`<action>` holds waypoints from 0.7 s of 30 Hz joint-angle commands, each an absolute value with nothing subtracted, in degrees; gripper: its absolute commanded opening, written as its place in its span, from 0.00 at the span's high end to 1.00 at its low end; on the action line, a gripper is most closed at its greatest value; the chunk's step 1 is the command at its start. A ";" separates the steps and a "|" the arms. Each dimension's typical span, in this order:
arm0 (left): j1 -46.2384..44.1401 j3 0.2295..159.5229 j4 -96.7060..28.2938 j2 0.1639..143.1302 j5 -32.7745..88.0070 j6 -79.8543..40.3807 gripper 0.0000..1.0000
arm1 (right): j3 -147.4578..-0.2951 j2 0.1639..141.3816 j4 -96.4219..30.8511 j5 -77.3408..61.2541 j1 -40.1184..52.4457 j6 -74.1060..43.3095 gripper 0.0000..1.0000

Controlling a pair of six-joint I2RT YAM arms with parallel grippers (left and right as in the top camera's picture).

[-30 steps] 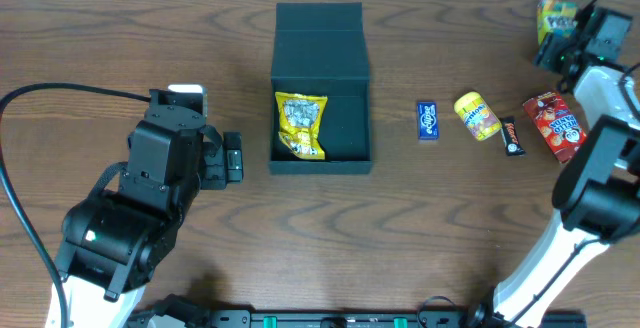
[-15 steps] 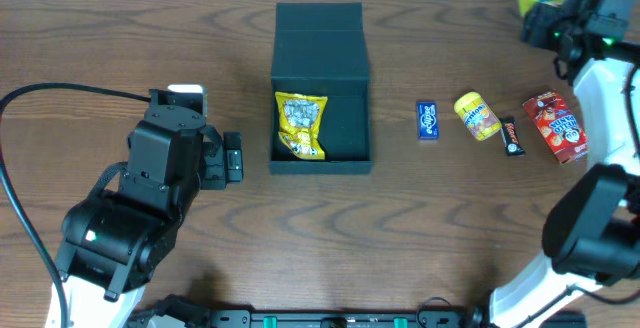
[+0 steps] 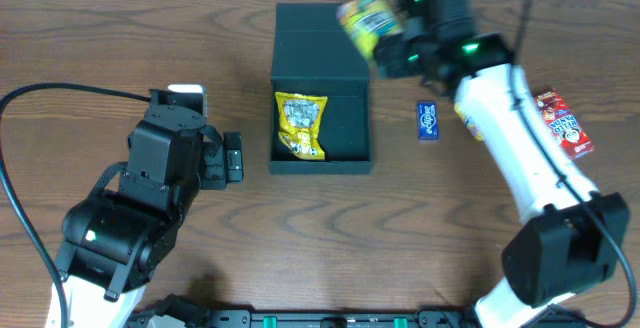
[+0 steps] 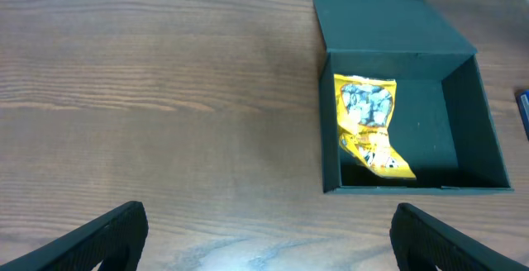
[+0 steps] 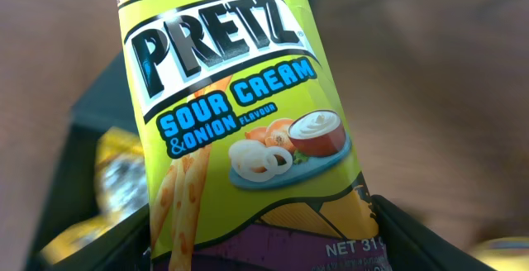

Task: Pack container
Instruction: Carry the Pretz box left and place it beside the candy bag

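Nearest, the left gripper [image 3: 232, 158] hung empty over the surface [image 3: 120, 28] just left of the container, fingers spread wide, probably parked there to leave the other arm room. The black container [image 3: 320, 165] sat mid-surface with its flap lid [image 3: 320, 30] folded back flat, leaving the tray reachable. A yellow snack packet [image 3: 300, 124] lay in its left half. Farthest, the right gripper [image 3: 392, 46] was clamped on a Pretz sour cream and onion packet [image 3: 366, 15], held above the lid's right corner, apparently bound for the free right half.
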State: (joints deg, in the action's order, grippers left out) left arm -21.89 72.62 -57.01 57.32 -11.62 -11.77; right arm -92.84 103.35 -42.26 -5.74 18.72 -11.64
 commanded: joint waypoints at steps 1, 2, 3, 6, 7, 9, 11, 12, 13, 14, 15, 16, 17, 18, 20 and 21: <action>-21.76 73.76 -57.21 57.32 -12.45 -11.14 0.05 | -93.62 102.02 -44.66 1.85 24.47 -21.19 0.46; -21.76 73.76 -57.21 57.32 -12.45 -11.14 0.05 | -93.62 102.02 -46.00 4.27 26.15 -24.23 0.47; -21.76 73.76 -57.21 57.32 -12.43 -11.14 0.05 | -93.62 102.02 -47.20 6.09 27.46 -26.81 0.47; -21.76 73.76 -57.21 57.32 -12.43 -11.14 0.05 | -93.08 102.04 -51.88 12.47 31.59 -37.98 0.50; -21.76 73.76 -57.21 57.32 -12.45 -11.14 0.05 | -92.49 102.04 -53.08 13.61 32.80 -42.00 0.50; -21.76 73.76 -57.21 57.32 -12.43 -11.14 0.05 | -91.39 102.04 -53.49 13.56 33.98 -45.21 0.50; -21.76 73.76 -57.21 57.32 -12.45 -11.14 0.05 | -89.82 102.04 -53.58 13.52 35.20 -47.59 0.49; -21.76 73.76 -57.21 57.32 -12.45 -11.14 0.05 | -88.68 102.04 -53.60 13.52 35.94 -48.49 0.49; -21.76 73.76 -57.21 57.32 -12.43 -11.14 0.05 | -87.64 102.04 -53.65 13.50 36.58 -49.10 0.49; -21.76 73.76 -57.21 57.32 -12.43 -11.14 0.05 | -86.56 102.04 -53.71 13.50 37.21 -49.60 0.49; -21.76 73.76 -57.21 57.32 -12.43 -11.14 0.05 | -85.73 102.04 -53.71 13.52 37.71 -50.17 0.49; -21.76 73.76 -57.21 57.32 -12.43 -11.14 0.05 | -84.55 102.04 -53.71 13.50 38.44 -51.62 0.50; -21.76 73.76 -57.21 57.32 -12.45 -11.14 0.05 | -83.74 102.04 -53.69 13.50 38.94 -52.93 0.50; -21.76 73.76 -57.21 57.32 -12.43 -11.14 0.05 | -83.00 102.04 -53.60 13.54 39.46 -53.95 0.50; -21.76 73.76 -57.21 57.32 -12.45 -11.14 0.05 | -81.87 102.04 -53.01 14.04 40.25 -54.46 0.50; -21.76 73.76 -57.21 57.32 -12.45 -11.14 0.05 | -81.14 102.04 -52.58 14.61 40.62 -54.46 0.50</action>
State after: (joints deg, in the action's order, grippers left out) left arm -21.89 72.62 -57.04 57.32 -11.62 -11.77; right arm -82.11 103.20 -53.04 11.99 39.64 -51.16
